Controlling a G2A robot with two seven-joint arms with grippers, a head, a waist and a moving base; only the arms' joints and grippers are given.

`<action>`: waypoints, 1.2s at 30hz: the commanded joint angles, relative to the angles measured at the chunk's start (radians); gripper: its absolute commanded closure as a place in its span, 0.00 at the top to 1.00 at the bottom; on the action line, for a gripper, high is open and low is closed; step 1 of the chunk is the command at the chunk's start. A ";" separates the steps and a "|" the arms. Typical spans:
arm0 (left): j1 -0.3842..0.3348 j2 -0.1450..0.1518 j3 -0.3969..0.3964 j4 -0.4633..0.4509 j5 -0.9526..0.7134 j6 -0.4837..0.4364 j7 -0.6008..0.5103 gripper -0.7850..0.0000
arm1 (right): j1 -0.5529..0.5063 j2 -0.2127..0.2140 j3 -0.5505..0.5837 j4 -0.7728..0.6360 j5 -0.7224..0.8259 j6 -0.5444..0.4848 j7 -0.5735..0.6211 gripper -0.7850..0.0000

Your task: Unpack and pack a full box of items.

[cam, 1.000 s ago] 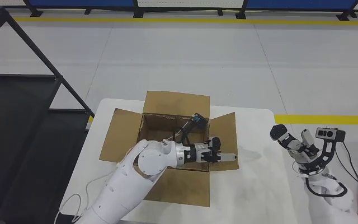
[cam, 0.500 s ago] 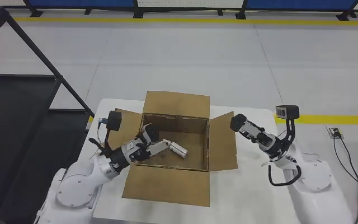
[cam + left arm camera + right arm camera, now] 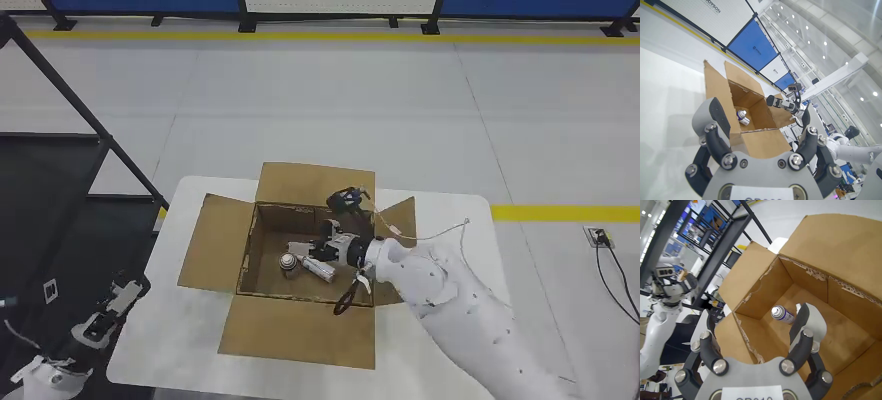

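White and purple, a metal spray can (image 3: 782,314) with a white nozzle top stands upright on the floor of a brown corrugated cardboard box (image 3: 829,247), near the middle of the bottom. All four flaps of the box are folded outward, and it stands on a white rectangular table (image 3: 450,300).

The right gripper (image 3: 756,313) hangs over the box's opening. Its dark-padded fingers are spread wide with nothing between them, and one finger is over the interior close to the can. In the top view the right arm reaches in across the right-hand flap.

The left gripper (image 3: 761,108) is well apart from the box, off the table's near left corner in the top view. Its fingers are also splayed wide and empty. Its own wrist view looks back at the box from outside, with the can visible inside.

A black metal frame (image 3: 80,110) stands beside the table on the left.
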 commanded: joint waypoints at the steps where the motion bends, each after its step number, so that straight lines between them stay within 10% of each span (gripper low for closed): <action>1: 0.018 0.002 -0.012 0.027 -0.030 -0.013 -0.011 1.00 | 0.004 -0.002 -0.005 0.007 0.013 0.002 -0.002 1.00; 16: 0.013 0.003 -0.006 0.020 -0.029 0.024 0.001 1.00 | 0.056 -0.028 -0.103 0.013 -0.120 0.057 0.064 1.00; 24: -0.001 0.011 -0.025 0.064 -0.097 0.090 0.000 1.00 | 0.276 -0.166 -0.359 0.220 -0.280 0.238 0.251 1.00; 36: 0.003 0.016 -0.043 0.090 -0.143 0.096 -0.008 1.00 | 0.390 -0.371 -0.497 0.590 -0.245 0.176 0.246 0.95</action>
